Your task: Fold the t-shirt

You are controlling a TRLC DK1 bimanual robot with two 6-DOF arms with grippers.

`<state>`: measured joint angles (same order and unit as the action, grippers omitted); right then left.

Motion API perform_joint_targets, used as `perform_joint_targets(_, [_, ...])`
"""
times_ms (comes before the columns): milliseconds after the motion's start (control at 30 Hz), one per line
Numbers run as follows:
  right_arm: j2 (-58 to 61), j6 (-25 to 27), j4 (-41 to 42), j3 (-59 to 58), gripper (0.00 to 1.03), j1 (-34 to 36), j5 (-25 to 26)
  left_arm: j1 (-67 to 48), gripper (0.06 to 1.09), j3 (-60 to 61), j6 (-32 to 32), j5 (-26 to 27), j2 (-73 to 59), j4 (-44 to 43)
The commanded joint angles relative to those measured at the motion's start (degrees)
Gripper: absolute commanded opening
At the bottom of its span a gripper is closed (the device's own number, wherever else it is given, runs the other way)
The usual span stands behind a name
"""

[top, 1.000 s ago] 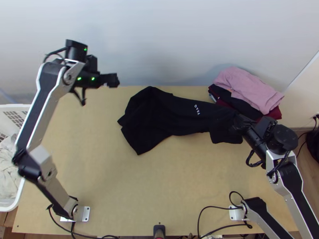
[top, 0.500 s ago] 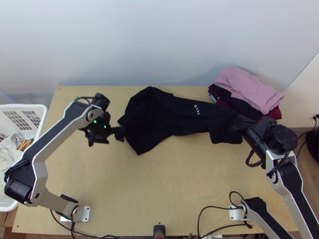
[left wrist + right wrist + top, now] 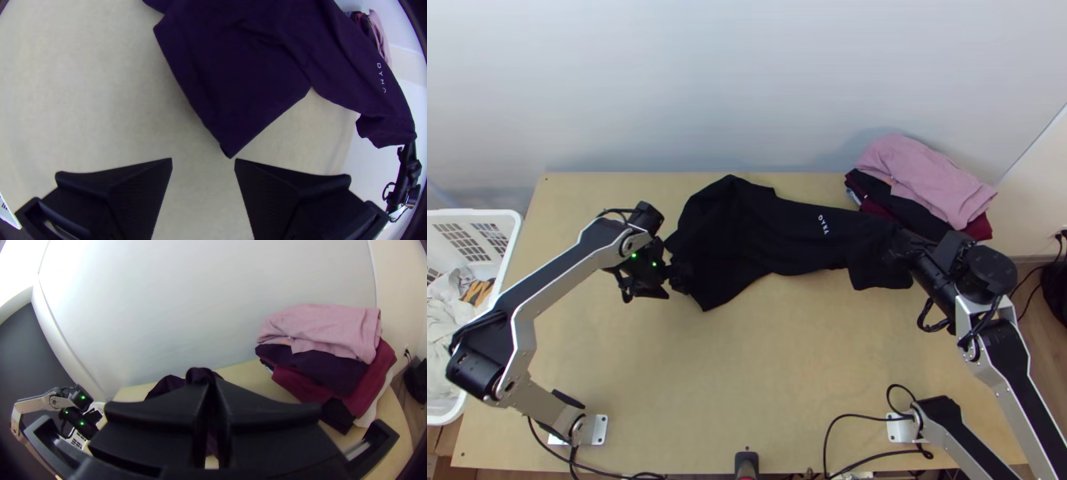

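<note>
One black t-shirt with white lettering [image 3: 787, 228] lies bunched, stretched across the light wooden table [image 3: 747, 360], one end pinched in the black right gripper [image 3: 212, 386]. Black left gripper [image 3: 203, 161], fingers wide, has come down from the far edge to the shirt's loose corner; second grip probably next. White plastic basket [image 3: 475, 214] holds crumpled pale cloths [image 3: 441, 324].

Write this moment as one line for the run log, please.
black t-shirt: rumpled, one end raised | right jaws: shut on that end | left jaws: open near opposite corner | clothes stack: behind, pink garment on top
</note>
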<state>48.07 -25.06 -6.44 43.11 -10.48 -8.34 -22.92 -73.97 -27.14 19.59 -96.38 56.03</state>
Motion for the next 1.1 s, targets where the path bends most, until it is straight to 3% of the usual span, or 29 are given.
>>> perform_joint_targets(0, [0.5, -0.5, 1.6, 1.4, 0.03, -0.2, 0.7, -1.2, 0.76, 1.4, -1.7, 0.9, -2.6, -1.5])
perform_joint_targets(900, [3.2, -0.3, 3.4, 1.6, 0.03, -0.5, 1.1, -2.0, 0.76, -4.8, -2.3, 1.6, -14.7, -5.6])
perform_joint_targets(967, [3.2, -0.1, 3.4, 1.6, 0.03, -0.6, 1.1, -2.0, 0.60, -5.3, -2.9, 1.5, -15.1, -6.2])
perform_joint_targets(1067, [3.3, 0.1, 3.4, 1.8, 0.03, -0.6, 1.1, -2.0, 0.20, -5.0, -4.0, 0.0, -14.5, -8.3])
